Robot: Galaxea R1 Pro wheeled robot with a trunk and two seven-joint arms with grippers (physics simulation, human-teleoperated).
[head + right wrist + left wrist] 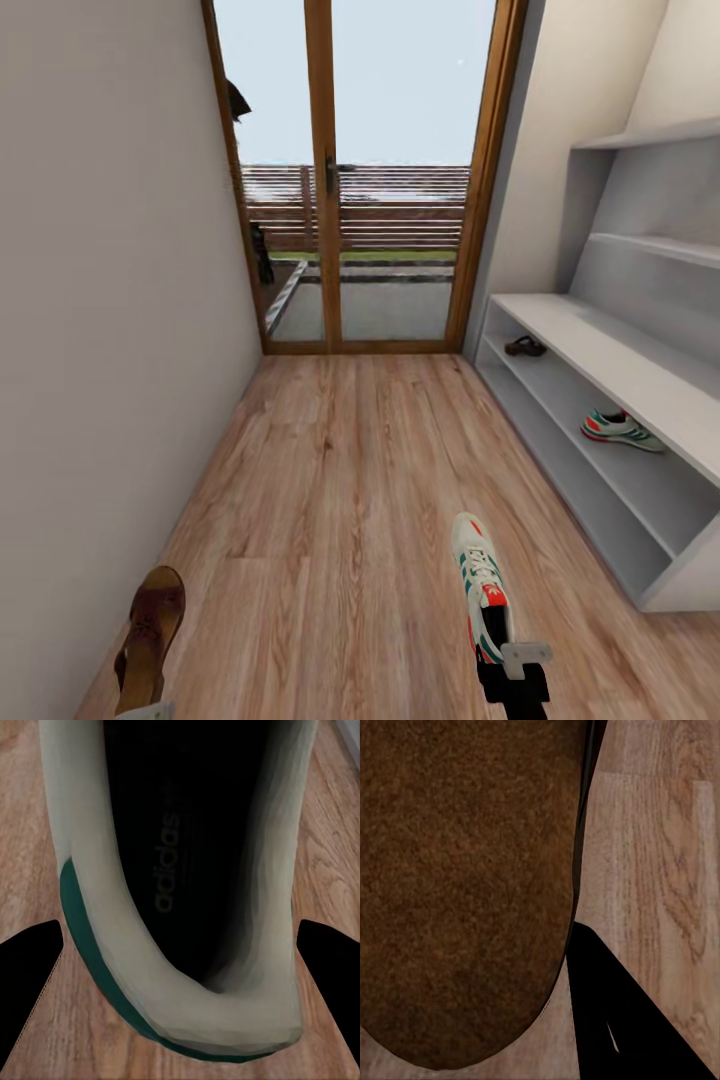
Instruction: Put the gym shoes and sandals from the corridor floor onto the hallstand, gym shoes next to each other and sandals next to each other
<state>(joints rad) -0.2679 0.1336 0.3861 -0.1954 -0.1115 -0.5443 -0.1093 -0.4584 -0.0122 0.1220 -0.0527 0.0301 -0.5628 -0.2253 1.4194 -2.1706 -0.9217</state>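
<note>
On rack shelf, green-striped sneaker (622, 429)

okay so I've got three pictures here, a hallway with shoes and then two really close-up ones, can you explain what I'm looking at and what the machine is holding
These are simulator renders from a wheeled robot with two arms. The wide picture comes from a camera on its head, looking down a corridor toward a glass door. The two close-ups come from cameras on its wrists.

Above the wooden floor, low in the head view, its right gripper holds a cream and green gym shoe by the heel. The right wrist view looks into that shoe's opening, with a dark finger on each side. At the lower left a brown sandal is by the left gripper, and the left wrist view shows its brown sole close up.

The grey shoe rack on the right already has the other gym shoe and other sandal on a shelf.
</note>
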